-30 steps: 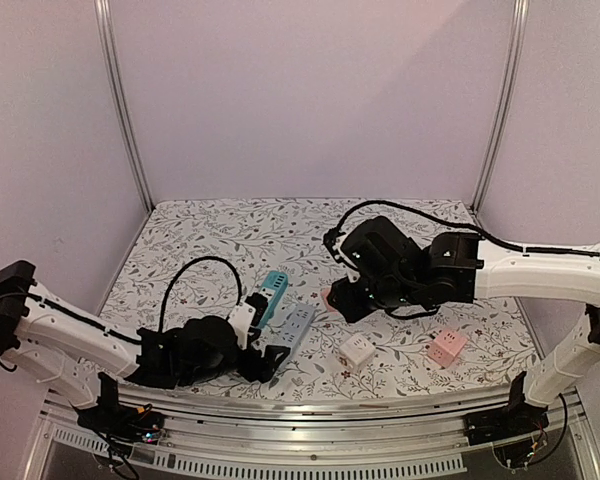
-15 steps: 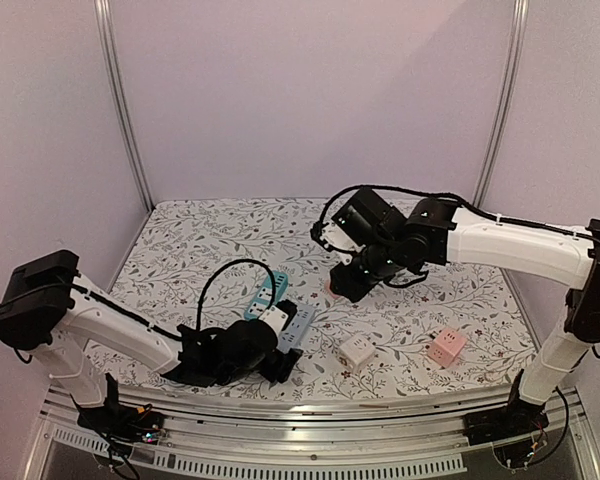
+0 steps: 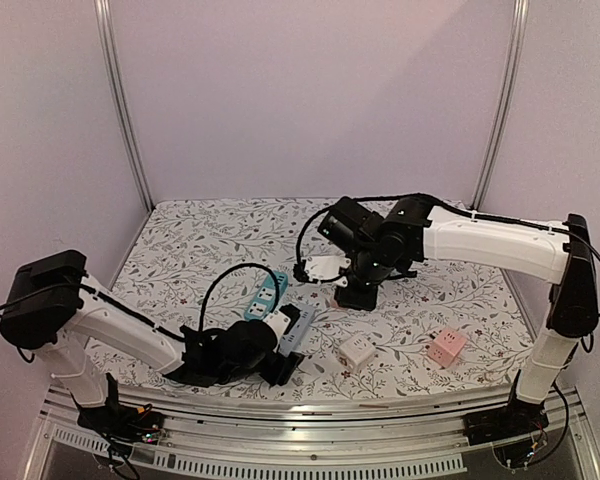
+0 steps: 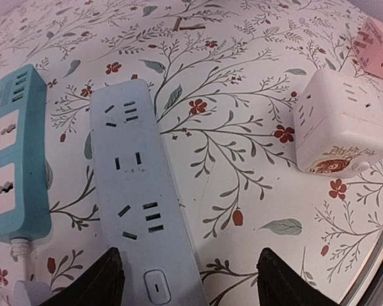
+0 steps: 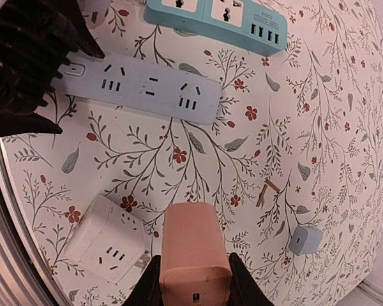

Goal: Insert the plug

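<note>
My right gripper (image 5: 195,284) is shut on a pink plug (image 5: 193,252) and holds it above the mat, between the white cube socket (image 5: 108,239) and the pale blue power strip (image 5: 140,89). In the top view the right gripper (image 3: 355,293) only partly hides the plug. My left gripper (image 4: 191,287) is open and low over the mat. The switch end of the pale blue strip (image 4: 137,191) lies between its fingers, close to the left one. In the top view the left gripper (image 3: 280,358) sits at the strip's near end (image 3: 298,325).
A teal power strip (image 3: 268,295) lies beside the pale one, also in the left wrist view (image 4: 16,159). A white cube socket (image 3: 356,350) and a pink cube socket (image 3: 446,347) stand front right. A small grey-blue charger (image 5: 304,240) lies on the mat.
The right arm has swung its wrist back and to the left, keeping the pink plug in its jaws. The left gripper has moved right to the pale strip's near end.
</note>
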Tool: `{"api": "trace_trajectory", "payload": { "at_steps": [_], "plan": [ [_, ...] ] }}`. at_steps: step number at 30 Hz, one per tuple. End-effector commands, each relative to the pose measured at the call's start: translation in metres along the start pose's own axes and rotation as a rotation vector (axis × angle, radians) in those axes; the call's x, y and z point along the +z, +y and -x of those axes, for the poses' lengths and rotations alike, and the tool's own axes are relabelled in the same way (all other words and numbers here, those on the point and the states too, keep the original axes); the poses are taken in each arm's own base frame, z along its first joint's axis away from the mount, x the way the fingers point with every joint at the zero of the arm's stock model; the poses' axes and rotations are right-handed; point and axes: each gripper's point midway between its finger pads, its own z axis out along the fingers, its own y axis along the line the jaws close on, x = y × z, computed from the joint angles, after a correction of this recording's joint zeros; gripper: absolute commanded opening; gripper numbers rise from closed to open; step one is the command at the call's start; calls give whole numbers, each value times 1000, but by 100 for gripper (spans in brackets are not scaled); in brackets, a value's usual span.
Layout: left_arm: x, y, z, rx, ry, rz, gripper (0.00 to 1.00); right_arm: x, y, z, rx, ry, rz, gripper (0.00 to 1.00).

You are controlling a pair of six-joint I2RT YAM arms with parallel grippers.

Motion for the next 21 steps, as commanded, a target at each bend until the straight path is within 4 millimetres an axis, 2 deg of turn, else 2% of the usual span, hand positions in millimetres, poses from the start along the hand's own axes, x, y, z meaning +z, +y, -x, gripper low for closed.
{"api": "trace_trajectory", "payload": {
  "at_steps": [1, 6, 12, 16, 21],
  "plan": [
    [11, 16, -16, 16, 56, 60, 69, -5, -9, 1, -181, 23, -10, 0],
    [16, 31, -21, 40, 77, 134, 69, -11, -24, -4, -184, 39, -37, 0],
    [20, 41, -29, 73, 135, 188, 69, -30, -37, -12, -153, 11, -60, 0],
    [21, 37, -31, 79, 148, 163, 55, -50, -44, -13, -136, -40, -67, 0],
    [22, 24, -30, 128, 161, 91, 23, -73, -39, -8, -123, -119, -46, 0]
  ]
}}
